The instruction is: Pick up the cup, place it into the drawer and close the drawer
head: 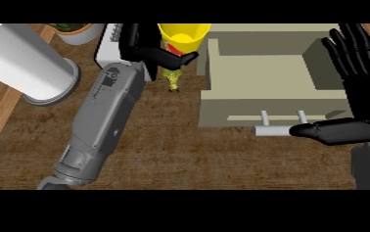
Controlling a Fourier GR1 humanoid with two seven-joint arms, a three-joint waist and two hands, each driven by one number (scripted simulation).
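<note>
One cup (183, 34), yellow, is sitting at the upper middle of the frame, and I am holding it there with my left hand (155, 52): the black fingers are curling round its lower wall, with a thumb or finger tip showing just at its right side. It is hanging just left of the drawer (274, 109), not yet over it. Below the cup a small yellowish object (173, 81) is showing against the counter (173, 148); I cannot tell what it is.

So I am judging the carry step to be in hand: the cup is gripped, and the drawer is standing pulled open at the right of the frame, its beige tray bare inside as far as I can see. For the next move I am thinking the left forearm needs to swing right, clear the drawer's near wall, and lower the cup inside before letting go.

My right hand (339, 130) is resting at the right edge, fingers straight, thumb lying just beside the drawer's handle bar (273, 130).

At the upper left a large white cylinder (33, 64) and a potted plant (76, 30) are standing well apart from the work.
</note>
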